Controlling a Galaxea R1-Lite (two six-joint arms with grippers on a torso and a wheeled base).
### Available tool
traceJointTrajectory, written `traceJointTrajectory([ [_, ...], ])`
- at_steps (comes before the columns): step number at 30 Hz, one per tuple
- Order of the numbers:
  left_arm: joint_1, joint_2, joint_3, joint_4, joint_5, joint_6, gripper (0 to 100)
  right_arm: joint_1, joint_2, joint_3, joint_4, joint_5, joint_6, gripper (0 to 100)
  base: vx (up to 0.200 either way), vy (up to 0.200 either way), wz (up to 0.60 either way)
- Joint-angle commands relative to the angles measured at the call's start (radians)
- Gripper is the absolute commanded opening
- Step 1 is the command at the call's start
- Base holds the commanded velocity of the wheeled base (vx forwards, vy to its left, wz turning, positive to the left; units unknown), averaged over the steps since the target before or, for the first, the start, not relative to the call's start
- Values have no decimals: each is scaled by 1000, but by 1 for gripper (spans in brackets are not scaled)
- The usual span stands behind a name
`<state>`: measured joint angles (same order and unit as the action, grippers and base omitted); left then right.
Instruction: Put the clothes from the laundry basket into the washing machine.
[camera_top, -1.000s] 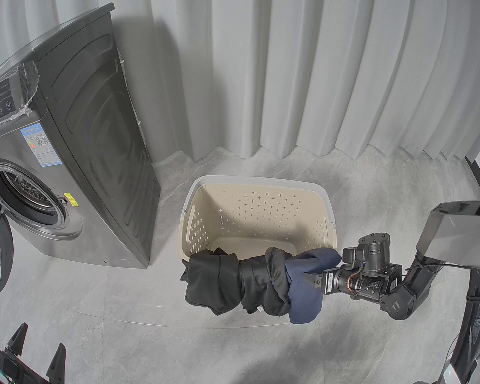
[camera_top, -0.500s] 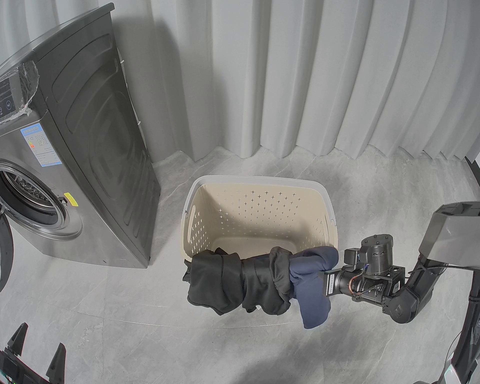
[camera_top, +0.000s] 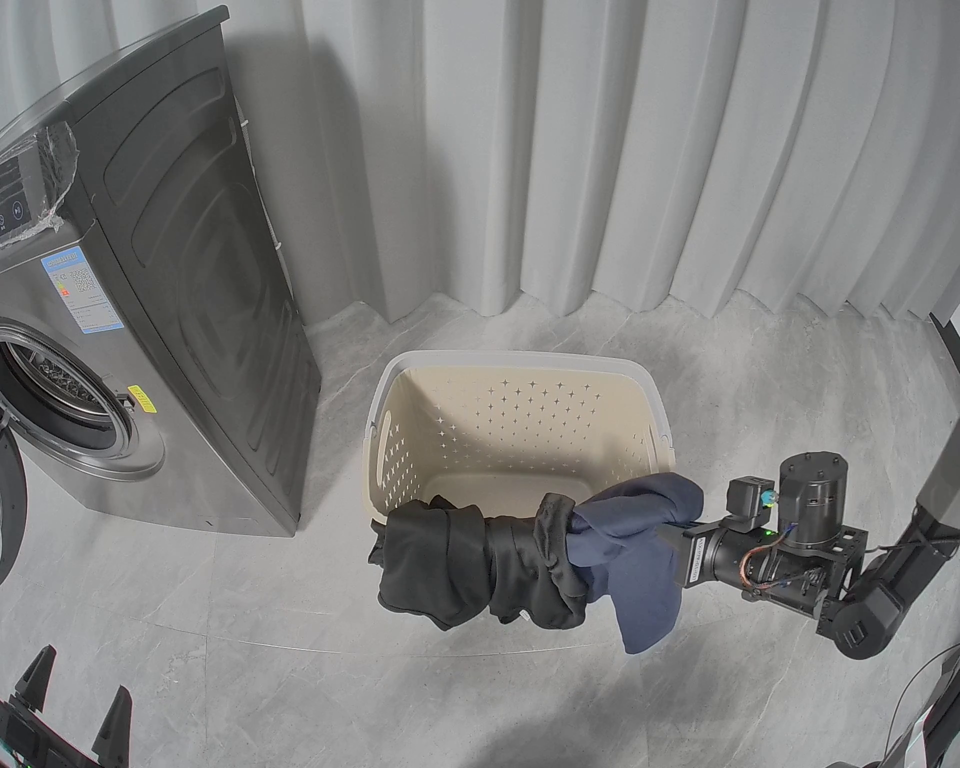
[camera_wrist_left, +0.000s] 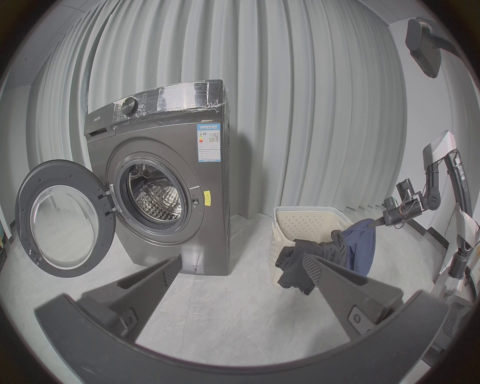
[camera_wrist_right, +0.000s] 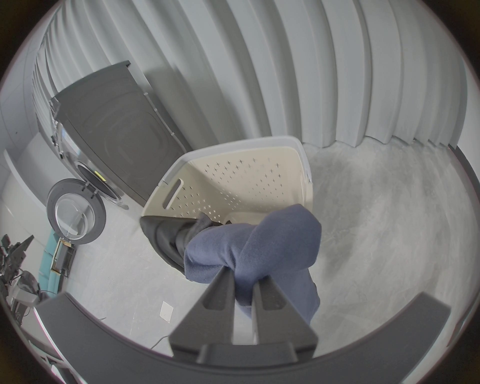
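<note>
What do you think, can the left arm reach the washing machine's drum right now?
Probably yes. The door hangs wide open, the left pincer is open and holds nothing, and only bare floor lies between it and the drum. Range is hard to judge.

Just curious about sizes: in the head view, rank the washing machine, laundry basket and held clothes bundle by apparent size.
1. The washing machine, largest, though cut off at the edge.
2. The laundry basket, clearly larger than the bundle.
3. The held clothes bundle, smallest.
</note>
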<state>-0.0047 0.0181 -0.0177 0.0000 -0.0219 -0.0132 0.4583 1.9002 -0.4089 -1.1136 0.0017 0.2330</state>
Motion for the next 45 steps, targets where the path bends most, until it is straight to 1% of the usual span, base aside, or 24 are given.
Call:
traceJointTrajectory([
  [1, 0, -15, 16, 0, -1, -1, 100, 33, -190, 32, 11, -17, -3, 0, 0, 0, 0],
  [5, 0, -15, 16, 0, -1, -1, 100, 20, -259, -1, 15, -23, -6, 0, 0, 0, 0],
  [10, 0, -15, 16, 0, -1, -1, 100, 33, -322, -11, 0, -25, -4, 0, 0, 0, 0],
  [15, -1, -15, 16, 0, -1, -2, 100, 34, -380, -21, 6, -23, -14, 0, 0, 0, 0],
  [16, -1, -15, 16, 0, -1, -2, 100, 37, -409, -31, 15, -23, -23, 0, 0, 0, 0],
  [20, -1, -15, 16, 0, 0, -4, 100, 65, -460, -54, 17, -19, -27, 0, 0, 0, 0],
  [22, 0, -15, 16, 0, 0, -2, 100, 72, -481, -57, 15, -14, -38, 0, 0, 0, 0],
  [24, 0, -15, 16, 0, -1, -4, 100, 83, -515, -59, 15, 4, -67, 0, 0, 0, 0],
  [27, -1, -15, 16, 0, 0, -4, 100, 86, -535, -57, 15, 23, -86, 0, 0, 0, 0],
  [32, -1, -15, 16, 0, -1, -5, 100, 86, -543, -57, 9, 24, -98, 0, -200, 0, 0],
  [39, 0, -15, 16, 0, -1, -7, 100, 86, -544, -65, 5, 26, -100, 0, -200, 0, 0],
  [45, -1, -15, 16, 0, -1, -5, 100, 92, -544, -65, 3, 26, -100, 0, 0, 0, 0],
])
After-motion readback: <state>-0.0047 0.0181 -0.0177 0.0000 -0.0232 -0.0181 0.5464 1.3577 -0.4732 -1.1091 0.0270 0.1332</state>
